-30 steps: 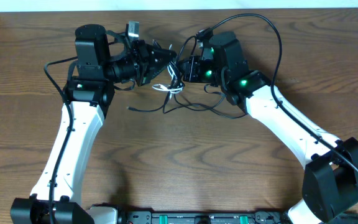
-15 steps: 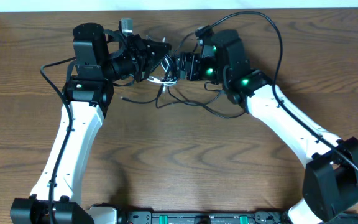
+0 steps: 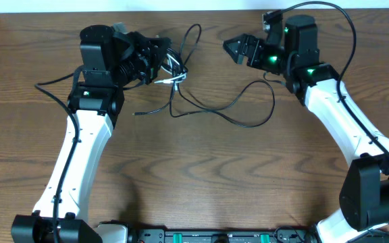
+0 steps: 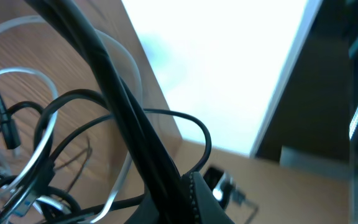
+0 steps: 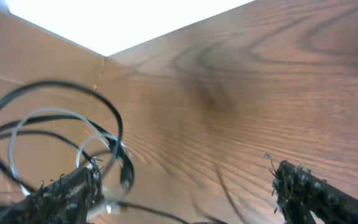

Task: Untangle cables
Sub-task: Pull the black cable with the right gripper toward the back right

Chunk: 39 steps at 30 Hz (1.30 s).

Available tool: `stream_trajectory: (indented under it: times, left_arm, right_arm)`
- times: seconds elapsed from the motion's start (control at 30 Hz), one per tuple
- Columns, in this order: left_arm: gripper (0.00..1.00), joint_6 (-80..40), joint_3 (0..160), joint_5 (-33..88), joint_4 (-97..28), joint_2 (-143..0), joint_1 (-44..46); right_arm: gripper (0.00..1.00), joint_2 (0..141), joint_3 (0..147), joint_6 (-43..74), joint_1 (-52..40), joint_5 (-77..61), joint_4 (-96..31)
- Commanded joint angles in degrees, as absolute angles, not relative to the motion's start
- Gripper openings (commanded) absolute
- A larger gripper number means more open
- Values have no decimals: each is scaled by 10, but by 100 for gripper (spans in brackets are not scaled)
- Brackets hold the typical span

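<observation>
The cables [image 3: 178, 75] are a knot of thin black cords and one white cord at the tip of my left gripper [image 3: 165, 65], which is shut on the bundle. One black loop [image 3: 192, 39] rises behind it. A long black cord [image 3: 250, 119] trails right across the table. In the left wrist view a black cord [image 4: 120, 102] runs down into the shut jaws, with the white cord [image 4: 131, 70] looping beside it. My right gripper [image 3: 234, 48] stands open and apart from the bundle. Between its fingers [image 5: 67, 191] I see wood and a black cord low in the view, with the cable loops [image 5: 55, 134] off to the left.
A wooden table [image 3: 201, 175] carries everything, with its back edge [image 3: 201, 9] close behind both grippers. Thick black wires [image 3: 346, 40] [image 3: 53, 84] fixed to the arms arc over the right arm and beside the left arm.
My right gripper has opened, let go of the cables and drawn back to the right. The left gripper pulled the bundle left, leaving a black cord stretched over the table.
</observation>
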<state>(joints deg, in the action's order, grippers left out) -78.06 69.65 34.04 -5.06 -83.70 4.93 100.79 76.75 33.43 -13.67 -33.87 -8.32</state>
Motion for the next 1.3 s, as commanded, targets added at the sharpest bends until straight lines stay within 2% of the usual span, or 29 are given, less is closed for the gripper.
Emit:
stream_trajectory:
  times: [0.0,0.23,0.4,0.7,0.83,1.1,1.2,1.27]
  left_arm:
    - [7,-835,699,244,-68,-834,48]
    - [7,-850,699,139,-131,-834,48]
    - [7,-850,699,96,-162,-834,48]
    - [7,-850,699,64,-224,-834,18]
    - [8,-850,699,74,-236,-834,15]
    - [7,-850,699,83,-239,-834,15]
    - [7,-849,699,83,-240,-834,15]
    - [8,-848,699,83,-240,-834,15]
  right_arm:
    - [88,1000,768,242,-148,-368,-114]
    - [86,1008,768,167,-211,-363,-160]
    - [81,1020,768,162,-281,-323,-163]
    - [69,1064,768,249,-406,-186,-151]
    - [69,1095,768,277,-454,-123,-111]
    - [67,1156,768,294,-491,-119,-1]
    - [60,1187,768,319,-493,-99,9]
    - [47,1192,768,319,-491,-90,8]
